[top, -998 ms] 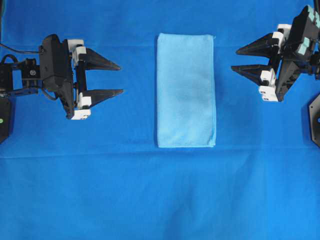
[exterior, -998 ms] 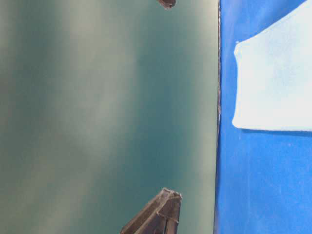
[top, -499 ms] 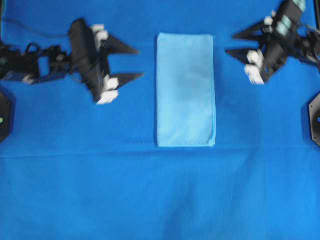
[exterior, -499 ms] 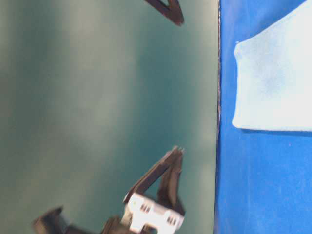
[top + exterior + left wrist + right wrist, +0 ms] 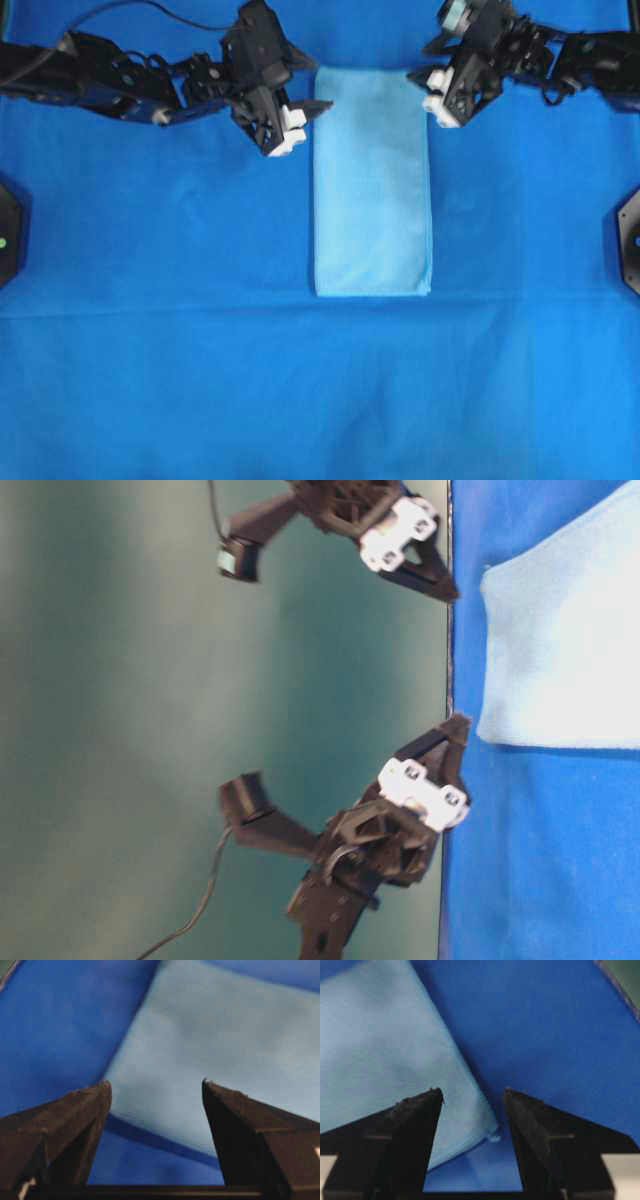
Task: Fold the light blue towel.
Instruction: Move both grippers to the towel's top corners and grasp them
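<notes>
Fingers (image 5: 80, 1110) of your left gripper (image 5: 305, 112) stand spread with nothing between them, at the 10 o'clock corner of the pale sky-blue folded microfibre towel (image 5: 372, 180). Your right gripper (image 5: 428, 62), equally spread and holding nothing, frames the 2 o'clock corner. The towel lies flat on the royal-blue table cloth (image 5: 300, 390).

Both arms stretched in along worktop's far edge. Left hand (image 5: 300, 108) open, fingers spread, tips angled toward centre. Right hand (image 5: 428, 72) open likewise, fingers apart, pointing inward from opposite side. Nothing gripped.
</notes>
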### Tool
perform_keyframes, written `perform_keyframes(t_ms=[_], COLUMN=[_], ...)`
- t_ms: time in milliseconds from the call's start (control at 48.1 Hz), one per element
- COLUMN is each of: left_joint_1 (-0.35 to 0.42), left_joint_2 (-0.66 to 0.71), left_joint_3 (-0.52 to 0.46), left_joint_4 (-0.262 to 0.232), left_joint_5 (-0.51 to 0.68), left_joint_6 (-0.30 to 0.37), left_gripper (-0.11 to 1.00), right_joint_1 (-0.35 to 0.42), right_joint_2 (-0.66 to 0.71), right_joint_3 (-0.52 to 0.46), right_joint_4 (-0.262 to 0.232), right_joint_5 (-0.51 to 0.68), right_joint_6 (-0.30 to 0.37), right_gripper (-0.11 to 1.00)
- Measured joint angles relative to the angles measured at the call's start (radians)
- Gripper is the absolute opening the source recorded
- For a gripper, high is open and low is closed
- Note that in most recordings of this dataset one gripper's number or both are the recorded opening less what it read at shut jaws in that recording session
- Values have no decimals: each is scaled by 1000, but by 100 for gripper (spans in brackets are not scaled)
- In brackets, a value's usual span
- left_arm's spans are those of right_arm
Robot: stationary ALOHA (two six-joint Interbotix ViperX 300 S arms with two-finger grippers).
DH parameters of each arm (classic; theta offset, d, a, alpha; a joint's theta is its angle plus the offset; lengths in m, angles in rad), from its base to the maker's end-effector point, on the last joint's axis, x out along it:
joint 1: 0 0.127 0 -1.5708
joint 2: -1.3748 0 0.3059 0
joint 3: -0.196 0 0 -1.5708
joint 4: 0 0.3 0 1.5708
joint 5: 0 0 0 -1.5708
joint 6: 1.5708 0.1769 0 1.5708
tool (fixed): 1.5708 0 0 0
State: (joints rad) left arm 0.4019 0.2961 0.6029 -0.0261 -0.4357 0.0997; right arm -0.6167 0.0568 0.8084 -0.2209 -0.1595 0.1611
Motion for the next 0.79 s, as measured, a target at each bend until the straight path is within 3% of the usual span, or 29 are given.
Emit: perform_keyframes(t_ms=[291, 437, 499, 666, 707, 790], left_joint_1=[60, 58, 58, 51, 51, 51], left_joint_2=[118, 144, 144, 144, 144, 144], left_joint_3=[-74, -87, -89, -95, -95, -97], left_joint_4=[0, -2, 0, 2, 2, 2], left_joint_5=[0, 5, 25, 61, 63, 66], left_joint_6=[-2, -5, 0, 26, 26, 32], left_gripper=[70, 64, 52, 9, 3, 3], right_joint_1=[-31, -34, -35, -31, -31, -31], right_joint_2=[95, 109, 110, 112, 110, 112], right_joint_3=[-12, -15, -15, -15, -15, -15], right_joint_4=[-5, -5, -3, -3, -3, 2], right_joint_5=[0, -2, 0, -5, -5, -5], right_joint_6=[6, 5, 5, 14, 17, 18], right_gripper=[57, 55, 49, 6, 5, 5])
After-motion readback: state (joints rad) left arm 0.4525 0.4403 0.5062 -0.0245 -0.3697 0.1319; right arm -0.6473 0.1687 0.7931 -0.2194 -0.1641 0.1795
